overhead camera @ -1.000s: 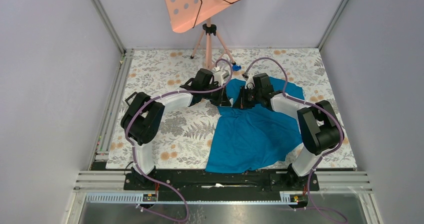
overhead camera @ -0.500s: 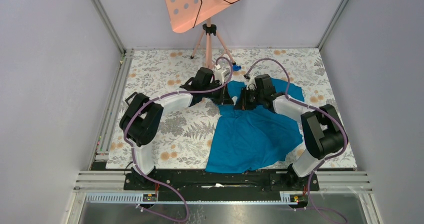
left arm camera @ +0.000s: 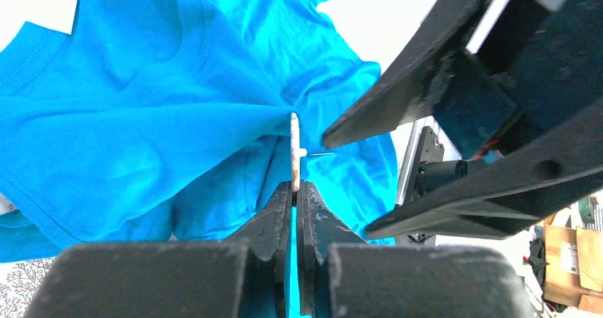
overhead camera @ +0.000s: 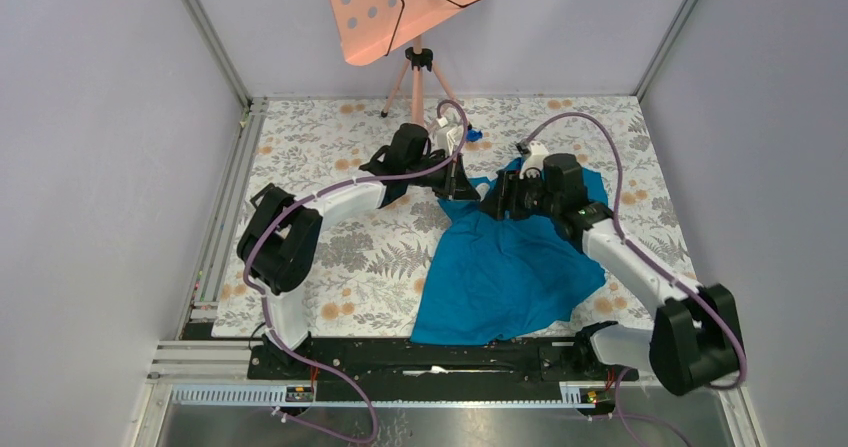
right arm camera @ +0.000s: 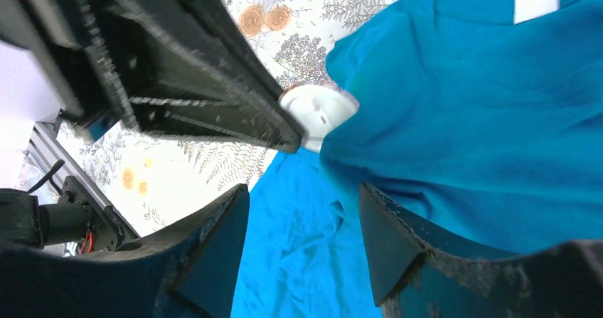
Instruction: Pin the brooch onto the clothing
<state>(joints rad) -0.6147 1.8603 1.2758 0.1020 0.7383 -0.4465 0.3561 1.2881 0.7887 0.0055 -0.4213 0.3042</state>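
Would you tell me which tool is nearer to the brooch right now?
Left. The left tool grips the brooch by its edge; the right tool hangs open, apart from it.

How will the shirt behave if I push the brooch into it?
Probably floppy: the shirt lies in soft folds that converge at the brooch held in the left gripper. It would likely give way and bunch rather than resist a push, unless backed. It also looks thin and light, so it may drag along with the gripper.
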